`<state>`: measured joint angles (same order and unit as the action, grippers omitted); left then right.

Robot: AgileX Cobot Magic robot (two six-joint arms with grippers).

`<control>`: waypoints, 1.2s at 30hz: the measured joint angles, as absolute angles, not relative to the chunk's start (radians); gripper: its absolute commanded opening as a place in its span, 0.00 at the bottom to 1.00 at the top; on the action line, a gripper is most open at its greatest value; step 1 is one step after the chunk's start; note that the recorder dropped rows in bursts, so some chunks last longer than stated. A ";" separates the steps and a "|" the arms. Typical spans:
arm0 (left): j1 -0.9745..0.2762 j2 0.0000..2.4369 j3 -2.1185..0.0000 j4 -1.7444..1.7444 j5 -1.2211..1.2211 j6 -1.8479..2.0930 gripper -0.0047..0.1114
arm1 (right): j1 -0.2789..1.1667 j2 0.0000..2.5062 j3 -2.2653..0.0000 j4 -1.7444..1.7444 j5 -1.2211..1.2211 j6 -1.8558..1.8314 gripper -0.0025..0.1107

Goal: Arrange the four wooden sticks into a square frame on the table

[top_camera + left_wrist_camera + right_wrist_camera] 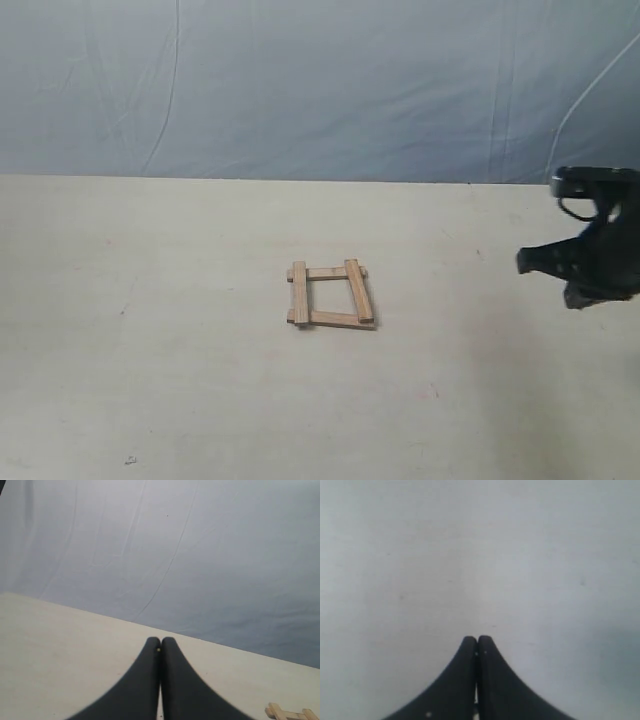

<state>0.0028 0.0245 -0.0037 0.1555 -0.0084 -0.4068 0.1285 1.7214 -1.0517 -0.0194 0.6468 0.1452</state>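
The four wooden sticks lie as a small square frame (330, 295) near the middle of the table (150, 330), two side strips resting on top of the far and near strips. A corner of the frame (292, 713) shows at the edge of the left wrist view. My right gripper (524, 262) hovers at the right edge of the exterior view, well away from the frame, its fingers pressed together with nothing between them (477, 641). My left gripper (160, 641) is also shut and empty over bare table; it does not show in the exterior view.
A blue-grey cloth backdrop (320, 80) hangs behind the table's far edge. Faint scuffs and specks mark the pale surface (130, 460).
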 measured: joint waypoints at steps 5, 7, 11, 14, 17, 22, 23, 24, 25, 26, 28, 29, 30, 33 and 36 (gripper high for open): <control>0.003 0.025 -0.004 0.155 -0.008 -0.407 0.04 | 0.049 1.421 -0.799 -0.048 0.434 0.138 0.01; 0.003 0.025 -0.004 0.155 -0.008 -0.407 0.04 | 0.041 1.303 -0.716 -0.061 0.361 0.137 0.01; 0.003 0.025 -0.004 0.155 -0.008 -0.407 0.04 | 0.041 1.064 -0.546 -0.065 0.224 0.134 0.01; 0.003 0.025 -0.004 0.155 -0.008 -0.407 0.04 | 0.041 0.896 -0.412 -0.065 0.122 0.134 0.01; 0.003 0.025 -0.004 0.155 -0.008 -0.407 0.04 | 0.041 0.730 -0.301 -0.059 0.051 0.134 0.01; 0.003 0.025 -0.004 0.155 -0.008 -0.407 0.04 | 0.031 0.531 -0.158 0.000 -0.026 0.134 0.01; 0.003 0.025 -0.004 0.155 -0.008 -0.407 0.04 | 0.031 0.485 -0.130 0.000 -0.036 0.134 0.01; 0.003 0.025 -0.004 0.155 -0.008 -0.407 0.04 | 0.031 0.439 -0.102 0.000 -0.045 0.134 0.01; 0.003 0.025 -0.004 0.155 -0.008 -0.407 0.04 | 0.031 0.395 -0.075 0.005 -0.051 0.134 0.01; 0.003 0.025 -0.004 0.156 -0.008 -0.407 0.04 | 0.031 0.357 -0.049 0.005 -0.062 0.134 0.01; 0.003 0.025 -0.004 0.156 -0.008 -0.407 0.04 | 0.031 0.301 -0.015 0.005 -0.065 0.134 0.01; 0.003 0.025 -0.004 0.156 -0.008 -0.407 0.04 | 0.031 0.278 -0.006 0.007 -0.065 0.134 0.01; 0.003 0.025 -0.004 0.156 -0.008 -0.407 0.04 | 0.031 0.257 -0.004 0.007 -0.057 0.134 0.01; 0.003 0.025 -0.004 0.156 -0.008 -0.407 0.04 | 0.031 0.204 -0.004 0.007 -0.033 0.134 0.01; 0.003 0.025 -0.004 0.156 -0.008 -0.407 0.04 | 0.029 0.135 -0.004 0.007 0.000 0.134 0.01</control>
